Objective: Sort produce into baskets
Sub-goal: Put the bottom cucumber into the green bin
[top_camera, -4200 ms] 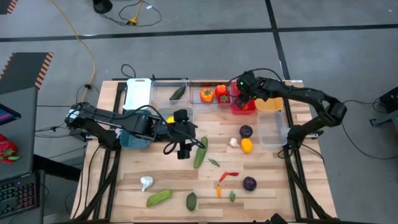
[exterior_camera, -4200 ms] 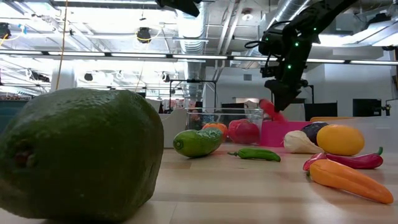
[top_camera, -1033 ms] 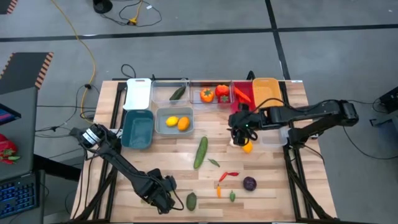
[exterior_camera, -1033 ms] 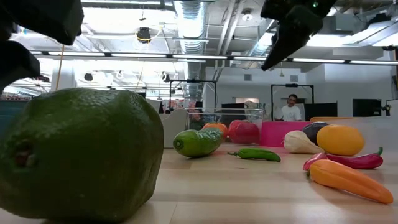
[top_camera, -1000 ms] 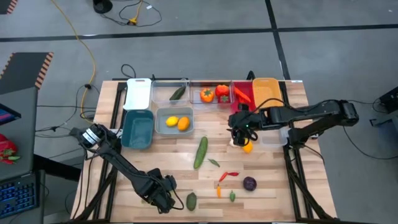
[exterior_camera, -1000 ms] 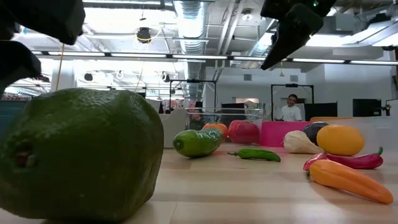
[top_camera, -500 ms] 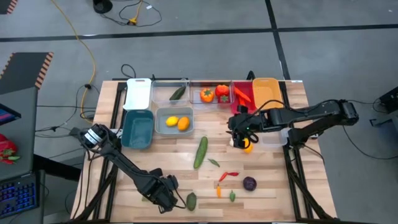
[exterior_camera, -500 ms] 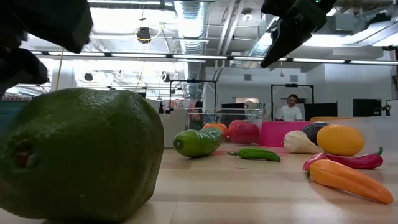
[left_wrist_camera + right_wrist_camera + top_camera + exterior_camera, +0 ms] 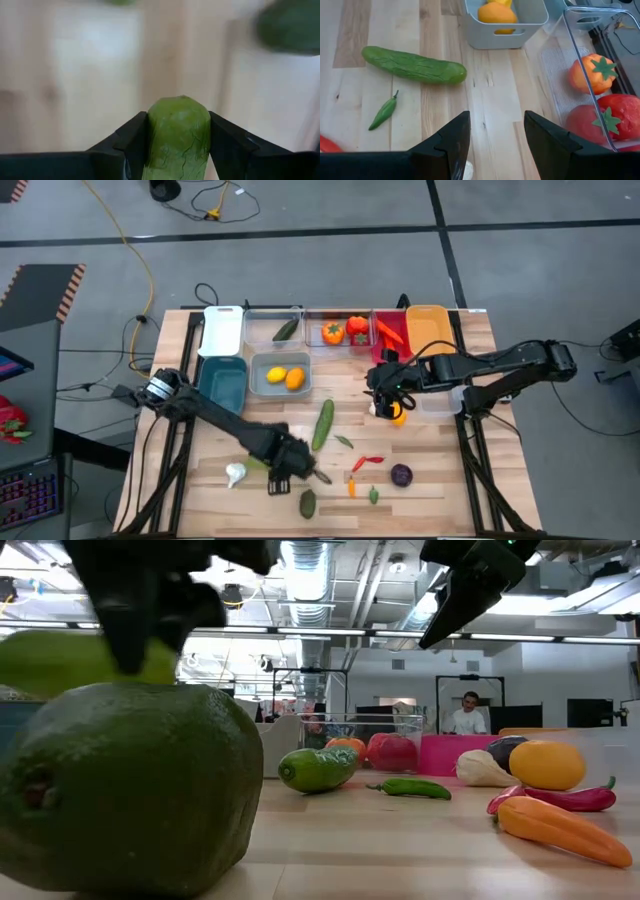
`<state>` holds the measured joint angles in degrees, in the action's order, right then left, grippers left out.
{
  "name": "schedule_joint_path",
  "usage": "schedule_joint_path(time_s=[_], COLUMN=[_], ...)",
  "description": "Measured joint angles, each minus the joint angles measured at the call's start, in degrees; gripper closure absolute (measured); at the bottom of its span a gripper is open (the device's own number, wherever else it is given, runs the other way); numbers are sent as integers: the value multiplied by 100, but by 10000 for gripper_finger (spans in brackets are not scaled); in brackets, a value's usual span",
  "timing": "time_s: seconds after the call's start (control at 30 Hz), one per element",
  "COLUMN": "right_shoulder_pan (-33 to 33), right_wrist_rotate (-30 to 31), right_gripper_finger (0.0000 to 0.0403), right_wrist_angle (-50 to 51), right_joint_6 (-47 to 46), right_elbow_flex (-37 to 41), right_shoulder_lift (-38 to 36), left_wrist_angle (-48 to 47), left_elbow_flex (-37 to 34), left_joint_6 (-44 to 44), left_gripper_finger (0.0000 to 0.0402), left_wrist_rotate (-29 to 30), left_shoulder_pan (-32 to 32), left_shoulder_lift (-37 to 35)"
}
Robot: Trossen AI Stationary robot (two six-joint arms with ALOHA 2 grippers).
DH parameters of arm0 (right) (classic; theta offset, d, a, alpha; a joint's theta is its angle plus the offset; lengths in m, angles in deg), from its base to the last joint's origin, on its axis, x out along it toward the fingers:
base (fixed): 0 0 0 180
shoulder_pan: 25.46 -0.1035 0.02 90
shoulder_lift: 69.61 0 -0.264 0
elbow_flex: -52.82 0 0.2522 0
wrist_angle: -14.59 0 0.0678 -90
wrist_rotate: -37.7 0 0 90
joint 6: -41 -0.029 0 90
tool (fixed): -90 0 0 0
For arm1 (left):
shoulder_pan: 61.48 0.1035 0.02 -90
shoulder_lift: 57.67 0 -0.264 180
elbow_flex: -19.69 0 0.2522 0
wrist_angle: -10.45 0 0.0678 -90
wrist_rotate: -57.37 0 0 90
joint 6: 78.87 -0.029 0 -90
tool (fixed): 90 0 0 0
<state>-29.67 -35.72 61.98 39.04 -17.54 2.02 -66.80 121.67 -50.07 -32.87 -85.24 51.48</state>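
While the left gripper (image 9: 177, 150) is clamping a green cucumber (image 9: 178, 135) (lifted clear), the right gripper (image 9: 492, 145), fingers apart and empty, is hovering; transport to a basket is following

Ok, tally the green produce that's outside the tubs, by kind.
Long green toy cucumbers: 2, one in the left end effector
Small green chilli peppers: 2
Dark green rounded fruit: 1
Total: 5
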Motion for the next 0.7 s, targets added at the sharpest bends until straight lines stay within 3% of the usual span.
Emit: schedule_joint_path(time_s=[0.33, 0.53, 0.7], right_shoulder_pan=[0, 0, 0], right_wrist_rotate=[-7, -11, -13], right_gripper_finger=[191, 191, 191], right_wrist_angle=[0, 2, 20], right_joint_6=[0, 0, 0], right_elbow_flex=[0, 0, 0], right_shoulder_lift=[0, 0, 0], left_wrist_angle=[-2661, -2637, -2531], left_elbow_flex=[830, 260, -761], left_joint_6=[-966, -1166, -979], left_gripper_finger=[235, 235, 235], left_wrist_rotate=[1255, 1570, 1729], left_shoulder_pan=[745, 1149, 1480], left_shoulder_lift=[-4, -358, -929])
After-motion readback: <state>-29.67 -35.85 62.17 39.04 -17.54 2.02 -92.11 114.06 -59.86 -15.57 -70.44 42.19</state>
